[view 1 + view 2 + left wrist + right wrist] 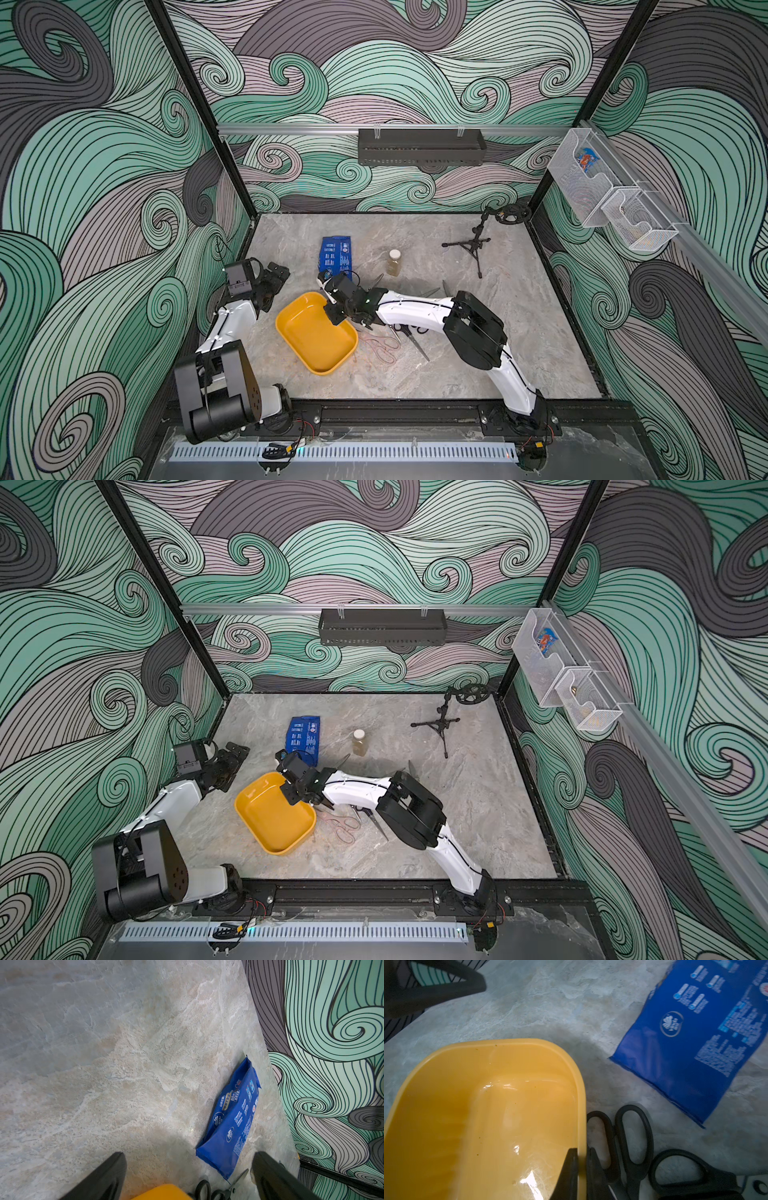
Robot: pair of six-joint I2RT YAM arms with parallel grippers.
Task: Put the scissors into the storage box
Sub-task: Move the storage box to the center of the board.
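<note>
Yellow storage box, black scissors alongside

Scissors just right of storage box — pack behind both, bottle right of pack.

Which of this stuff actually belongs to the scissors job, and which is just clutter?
Job: storage box, black-handled scissors, pinkish shears, right gripper clamped on the box's rim.
Lying about: blue packet, bottle, tripod, black bin, wire baskets.
</note>
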